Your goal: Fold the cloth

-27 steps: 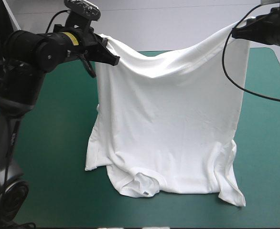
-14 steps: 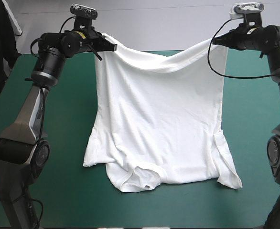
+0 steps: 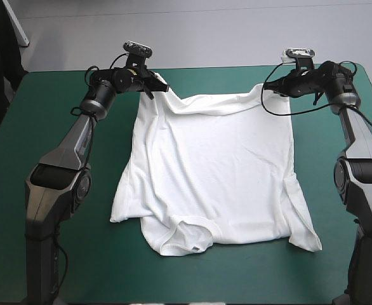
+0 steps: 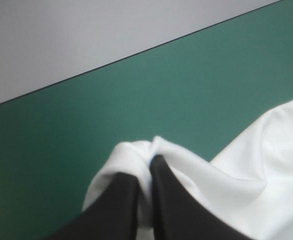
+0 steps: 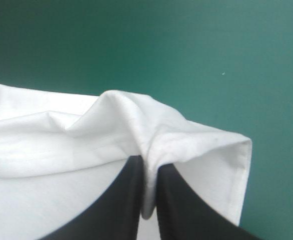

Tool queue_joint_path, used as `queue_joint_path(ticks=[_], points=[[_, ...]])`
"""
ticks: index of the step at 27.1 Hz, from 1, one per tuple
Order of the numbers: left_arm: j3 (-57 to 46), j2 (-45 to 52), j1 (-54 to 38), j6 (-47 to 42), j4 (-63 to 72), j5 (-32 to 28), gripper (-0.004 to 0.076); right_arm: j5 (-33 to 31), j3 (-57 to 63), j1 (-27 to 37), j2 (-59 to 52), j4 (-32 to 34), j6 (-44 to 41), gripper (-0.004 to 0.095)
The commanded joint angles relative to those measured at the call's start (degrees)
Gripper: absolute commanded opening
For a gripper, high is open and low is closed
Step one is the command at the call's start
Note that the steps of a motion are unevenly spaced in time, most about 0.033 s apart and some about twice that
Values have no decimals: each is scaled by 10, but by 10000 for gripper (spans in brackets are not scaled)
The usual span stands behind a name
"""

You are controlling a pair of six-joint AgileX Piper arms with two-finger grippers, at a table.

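Note:
The white T-shirt (image 3: 214, 171) lies nearly flat on the teal-green table, its collar toward the near edge and its hem toward the far edge. My left gripper (image 3: 162, 88) is shut on the hem's far left corner, which bunches around its fingertips (image 4: 145, 167). My right gripper (image 3: 266, 89) is shut on the far right corner, a fold pinched between its fingers (image 5: 147, 167). Both corners are held well above the cover near the table's far edge. The sleeves (image 3: 124, 203) spread out at the near corners.
Bare teal-green cover (image 3: 53, 127) lies to the left and right of the T-shirt and along the near edge. The table's far edge (image 4: 136, 52) runs close behind the grippers.
Both grippers have dropped from high above and moved toward the table's far edge, laying the hanging T-shirt down almost flat. Each grip on a hem corner is unchanged.

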State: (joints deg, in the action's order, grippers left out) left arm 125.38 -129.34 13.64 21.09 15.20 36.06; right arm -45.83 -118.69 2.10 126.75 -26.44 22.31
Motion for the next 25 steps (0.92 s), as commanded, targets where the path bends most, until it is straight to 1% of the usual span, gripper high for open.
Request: queue_joint_path(ticks=[1, 2, 3, 4, 5, 7, 9, 12, 14, 17, 19, 22, 25], points=[[16, 43, -10, 4, 18, -36, 242, -5, -19, 21, -41, -55, 22, 447], [16, 43, -18, 1, 19, -29, 333, -15, -23, 28, -41, -62, 17, 566], [16, 43, -29, -15, 22, -12, 403, -35, -24, 40, -45, -82, 17, 682], [16, 45, -38, -29, 22, 9, 440, -55, -29, 50, -48, -89, 17, 716], [16, 48, -49, -32, 21, 39, 445, -89, -30, 64, -59, -91, 17, 703], [16, 58, -62, -32, 20, 73, 445, -135, -30, 81, -78, -91, 15, 663], [12, 73, -73, -32, 20, 88, 445, -183, -30, 96, -105, -92, 15, 631], [11, 109, -79, -33, 18, 109, 445, -239, -29, 110, -147, -92, 16, 629], [11, 135, -78, -33, 20, 150, 445, -239, -8, 115, -186, -86, 1, 629], [11, 176, -72, -78, 18, 275, 445, -239, 61, 115, -261, -60, -9, 629], [10, 195, -67, -106, 17, 370, 445, -239, 130, 115, -313, -48, -9, 629], [-36, 230, -66, -127, 33, 378, 445, -238, 248, 112, -387, -15, -9, 629], [-127, 266, -66, -127, 35, 378, 444, -218, 366, 112, -457, -8, -3, 629]])
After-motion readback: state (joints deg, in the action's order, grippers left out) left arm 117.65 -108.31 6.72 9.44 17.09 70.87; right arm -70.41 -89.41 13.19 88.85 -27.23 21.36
